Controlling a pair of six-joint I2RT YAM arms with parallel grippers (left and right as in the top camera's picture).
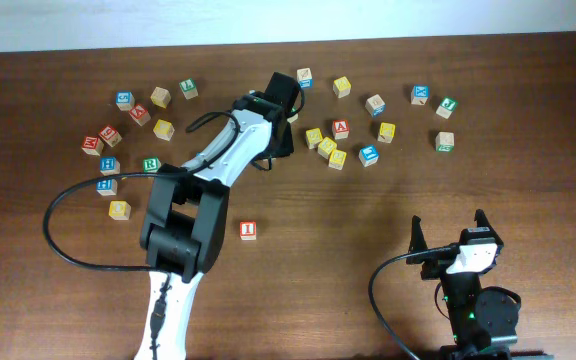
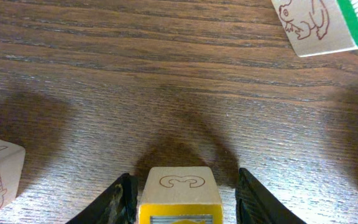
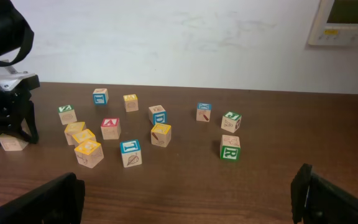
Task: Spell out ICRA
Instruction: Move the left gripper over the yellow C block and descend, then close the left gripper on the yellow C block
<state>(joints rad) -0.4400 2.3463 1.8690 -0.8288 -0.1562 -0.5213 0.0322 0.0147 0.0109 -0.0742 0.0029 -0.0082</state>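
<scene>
**Left jaws flank a yellow block; the I block stands alone**

The left gripper [image 1: 286, 112] is stretched far out over the wooden table [image 1: 528, 200], among the scattered letter blocks. In the left wrist view its fingers [image 2: 122, 198] stand close on either side of a yellow-edged block [image 2: 180, 190] with a "3" cut into its upper face. I cannot tell whether the jaws are pressing on it or only flanking it. A green-edged block with a frog drawing [image 2: 312, 25] lies beyond it to the right.

The red I block [image 1: 248, 229] sits by itself near the front of the table, well apart from the rest. The red A block [image 1: 340, 127] is in the cluster just to the right of the left gripper, touching none of its neighbours. A green R block [image 3: 230, 148] stands further right, near another green block [image 3: 231, 119].

The right gripper [image 1: 450, 232] is at the near right of the table, its jaws spread wide with nothing between them.
</scene>
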